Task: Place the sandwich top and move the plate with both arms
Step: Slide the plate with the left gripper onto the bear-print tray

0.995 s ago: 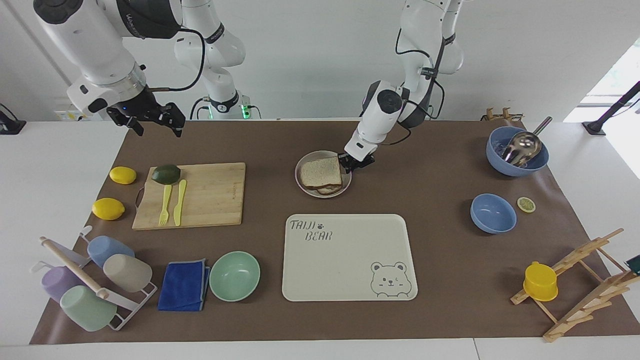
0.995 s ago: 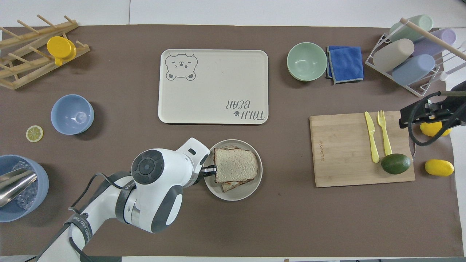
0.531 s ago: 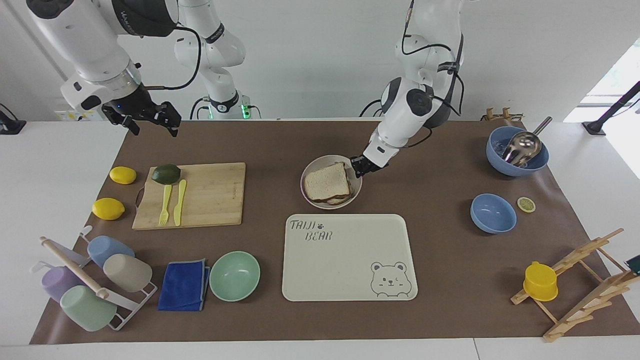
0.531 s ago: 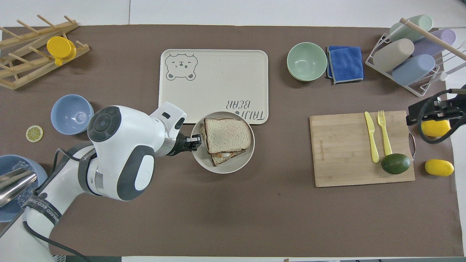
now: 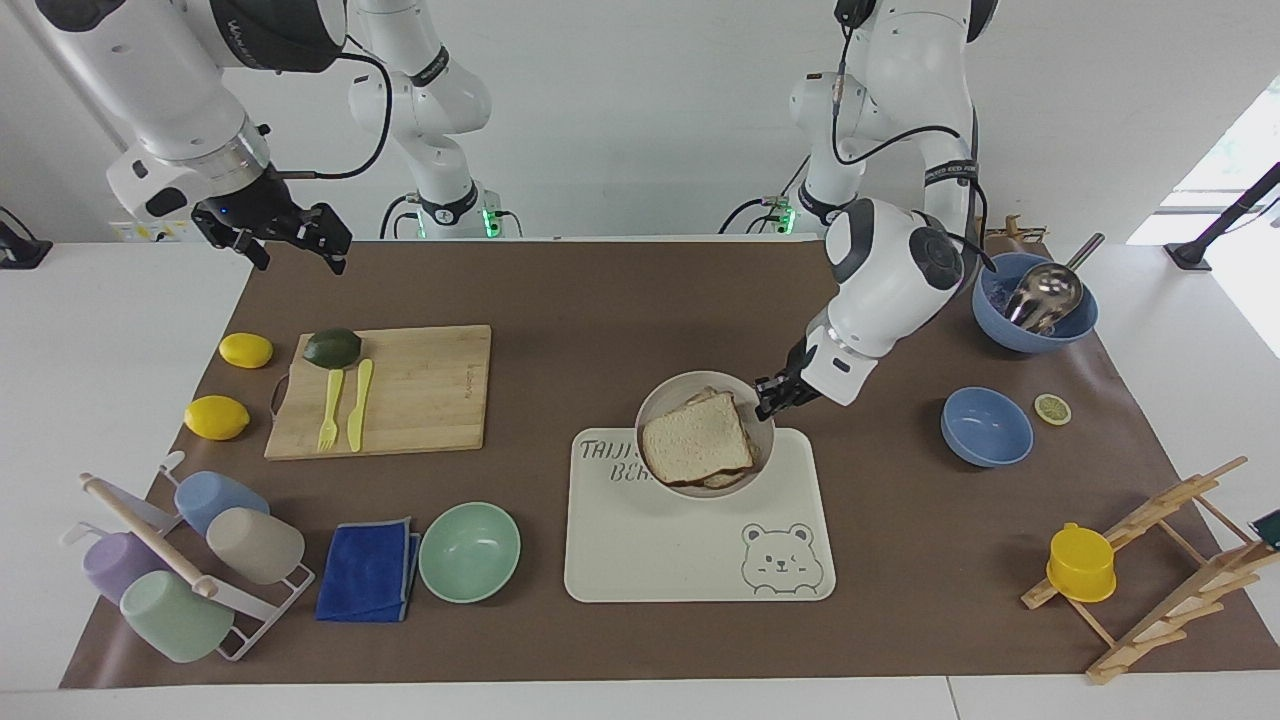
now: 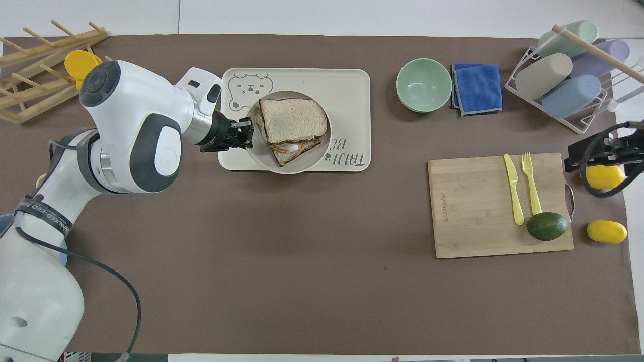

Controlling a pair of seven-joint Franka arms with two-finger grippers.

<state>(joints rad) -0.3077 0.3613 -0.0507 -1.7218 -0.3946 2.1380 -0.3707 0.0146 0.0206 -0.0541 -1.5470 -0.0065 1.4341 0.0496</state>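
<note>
At centre frame in the facing view, the small round beige-grey plate (image 5: 650,412) hangs over the robots' edge of the cream rectangular bear-printed tray (image 5: 700,545), covering part of its lettering. The plain pale slice of bread with a brown crust, the sandwich top (image 5: 697,443), already lies on the stacked sandwich on that plate. The left gripper (image 5: 772,393), a small black two-finger tool on a glossy white arm, has its jaws pinched onto the plate's rim at the side toward the left arm's end of the table.

A one-sided rim hold invites tipping, so the plate should probably travel level and slowly, low over the tray, and be set flat before the jaws part. Otherwise the top slice may slide off the filling.

At upper left of the facing view, the right gripper (image 5: 287,237) waits in the air above the brown mat, over the cutting board; whether its jaws are parted I cannot tell.
</note>
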